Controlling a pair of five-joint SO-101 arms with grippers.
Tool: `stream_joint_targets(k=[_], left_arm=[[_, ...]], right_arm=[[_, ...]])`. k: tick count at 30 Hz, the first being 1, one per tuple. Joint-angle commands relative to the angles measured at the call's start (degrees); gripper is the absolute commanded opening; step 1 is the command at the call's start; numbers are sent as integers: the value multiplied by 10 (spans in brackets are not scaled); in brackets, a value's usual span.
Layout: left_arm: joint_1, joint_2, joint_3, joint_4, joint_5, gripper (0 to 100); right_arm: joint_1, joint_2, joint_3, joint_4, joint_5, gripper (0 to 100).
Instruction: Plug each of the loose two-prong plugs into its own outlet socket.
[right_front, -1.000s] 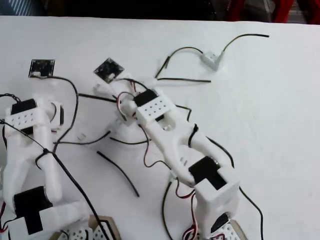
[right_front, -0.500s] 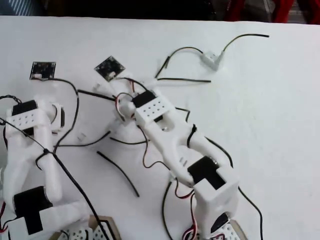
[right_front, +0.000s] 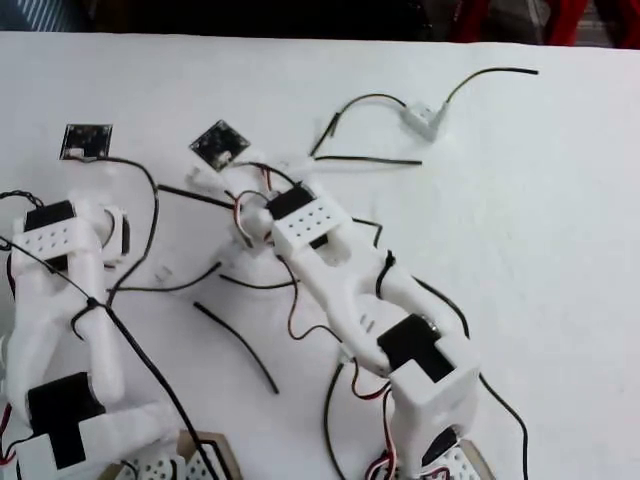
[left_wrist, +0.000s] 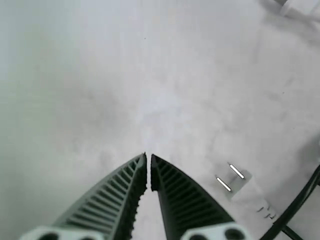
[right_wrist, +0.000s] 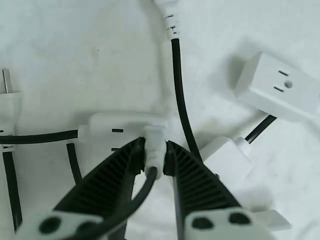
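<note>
Right pincer (right_wrist: 154, 146), right wrist view: clamped on a white plug (right_wrist: 154, 137), whose front touches a white socket block (right_wrist: 107, 127); a second socket (right_wrist: 277, 85) lies near, apart.
Left pincer (left_wrist: 148, 161), left wrist view: tips together, nothing held, over the bare table (left_wrist: 100, 75); a loose two-prong plug (left_wrist: 240, 184) lies just beside it.
High view: the right arm (right_front: 340, 280) runs from five o'clock toward the table's centre; the left arm (right_front: 60, 290) stands at eight o'clock; a corded socket (right_front: 422, 118) lies at one o'clock.

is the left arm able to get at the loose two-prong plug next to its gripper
Probably yes: the two-prong plug lies uncovered on the table beside the left gripper. The gripper is shut, so it would have to open first, and a black cable runs close by.
</note>
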Motion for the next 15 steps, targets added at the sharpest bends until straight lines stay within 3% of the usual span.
stream_joint_targets(k=[1, 15], left_arm=[[-4, -25, -3, -5, 14, 37], [-1, -25, 9, -10, 31, 38]], right_arm=[[-7, -5, 6, 2, 7, 17], [-7, 64, 2, 2, 39, 17]])
